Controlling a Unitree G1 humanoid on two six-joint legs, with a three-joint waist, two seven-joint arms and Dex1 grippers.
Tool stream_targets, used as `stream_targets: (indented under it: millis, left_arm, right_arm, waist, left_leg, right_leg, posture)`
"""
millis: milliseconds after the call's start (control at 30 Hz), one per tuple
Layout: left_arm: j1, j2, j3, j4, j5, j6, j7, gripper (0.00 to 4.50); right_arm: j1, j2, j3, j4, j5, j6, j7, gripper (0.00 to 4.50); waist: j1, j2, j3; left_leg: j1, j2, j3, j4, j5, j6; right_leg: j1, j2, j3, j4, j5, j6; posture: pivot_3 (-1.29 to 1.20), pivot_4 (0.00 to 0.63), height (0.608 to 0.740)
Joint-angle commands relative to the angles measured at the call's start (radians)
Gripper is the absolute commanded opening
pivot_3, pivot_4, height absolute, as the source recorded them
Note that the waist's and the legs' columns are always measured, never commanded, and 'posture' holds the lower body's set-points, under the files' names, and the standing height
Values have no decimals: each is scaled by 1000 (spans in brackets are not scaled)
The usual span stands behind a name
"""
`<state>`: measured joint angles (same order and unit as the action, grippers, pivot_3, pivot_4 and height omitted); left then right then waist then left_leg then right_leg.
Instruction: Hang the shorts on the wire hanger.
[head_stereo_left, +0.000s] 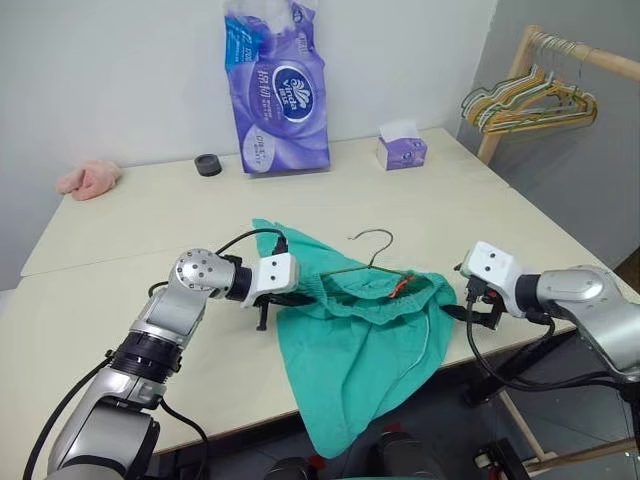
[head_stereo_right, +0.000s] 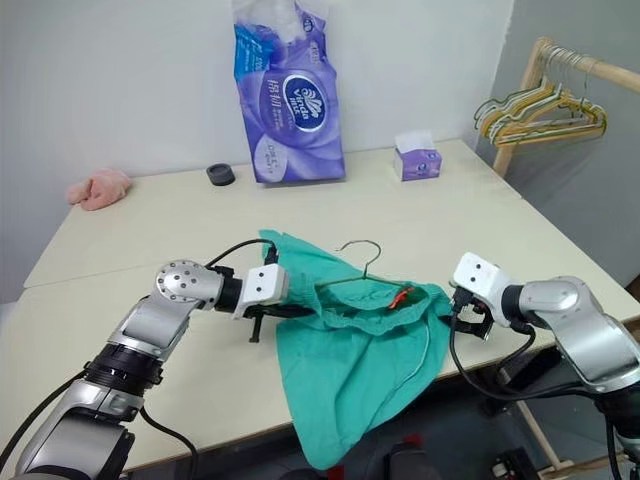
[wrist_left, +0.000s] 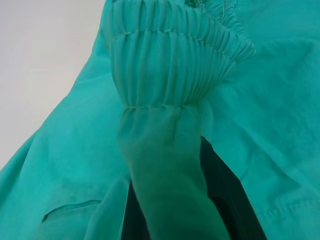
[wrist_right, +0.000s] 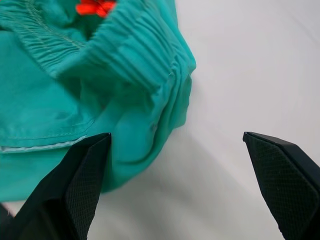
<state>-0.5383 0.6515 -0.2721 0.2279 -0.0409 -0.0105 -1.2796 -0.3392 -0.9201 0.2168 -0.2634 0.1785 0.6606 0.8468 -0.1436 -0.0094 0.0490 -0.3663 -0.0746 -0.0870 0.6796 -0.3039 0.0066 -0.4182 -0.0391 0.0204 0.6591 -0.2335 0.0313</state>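
The shorts (head_stereo_left: 352, 340) lie at the near edge of the desk (head_stereo_left: 140, 230), one leg spilling over the front and hanging limp, so they read as light, soft cloth that drapes and folds wherever it is unsupported. The left hand (head_stereo_left: 266, 312) is clamped on the left end of the gathered waistband; in the left wrist view the elastic bunches between its black fingers (wrist_left: 227, 200). The right hand (head_stereo_left: 480, 312) sits just beside the right end of the waistband with its fingers (wrist_right: 75, 190) spread wide and nothing between them, bare desk showing in the gap. The waistband is the best place to take hold: the ruched elastic is thicker and less slippery than the thin legs, and it stretches, so a pull from both ends should open it. The hanger (head_stereo_left: 372, 256) is thin, stiff wire; its body seems tucked into the waist opening near the orange tag (head_stereo_left: 399, 286), with only the hook standing clear behind. It is light enough to skid, so I would judge that tugging the cloth could drag it along.
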Motion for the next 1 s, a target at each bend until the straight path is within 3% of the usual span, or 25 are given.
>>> stream_targets:
  millis: [33,400,500,867,1000]
  left_arm:
    - [-19,4,7,-19,-2,-15,-1,10]
    - [-6,-15,19,-50,-49,5,-11,10]
    - [-2,-14,19,-61,-56,13,-13,10]
    - [11,-6,16,-74,-58,13,-26,10]
    - [6,-13,8,-66,-41,1,-10,10]
  right_arm:
    - [-61,22,26,25,-27,-23,30,4500]
    - [-236,106,175,254,-142,-138,163,4500]
    - [-251,120,179,255,-145,-144,191,3956]
    - [-231,97,166,133,-131,-94,281,177]
    - [-221,92,161,91,-124,-67,296,0]
  waist:
    - [-1,0,0]
    - [-2,0,-1]
    - [-4,1,-1]
    - [-4,1,-1]
    - [-5,1,-1]
  left_leg:
    - [0,0,0,0,0,0]
    - [0,0,0,0,0,-1]
    - [0,0,0,0,0,-1]
    - [0,0,0,0,0,-1]
    - [0,0,-1,0,0,0]
  right_leg:
    - [0,0,0,0,0,0]
    - [0,0,0,0,0,0]
    - [0,0,0,0,0,0]
    - [-1,0,0,0,0,0]
    - [-1,0,0,0,0,0]
  posture:
    - [-234,5,740]
    - [-223,4,740]
    - [-221,4,740]
    - [-226,4,740]
    - [-236,3,740]
